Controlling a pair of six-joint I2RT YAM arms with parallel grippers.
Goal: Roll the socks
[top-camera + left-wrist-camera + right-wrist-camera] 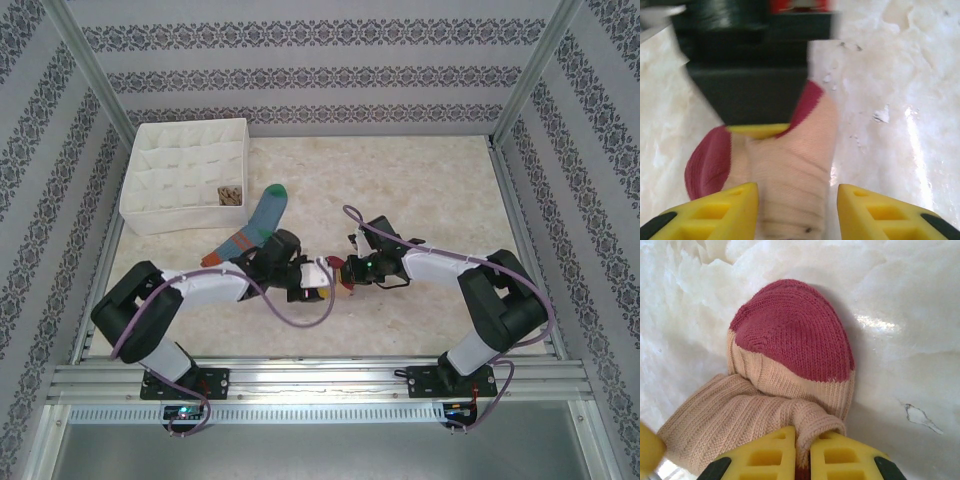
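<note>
— Entry one?
— Left arm (200, 288), right arm (450, 268): white shells, black joints, purple cables (298, 323) (looped outside the casing).
— Entry two?
— Fingers (767, 454): yellow plastic, hollow moulded pockets, black outer edges.

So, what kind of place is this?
Probably a staged robot test cell, not a real home: aluminium frame posts, patterned wall panels, and a left arm and right arm bolted to a metal rail.
</note>
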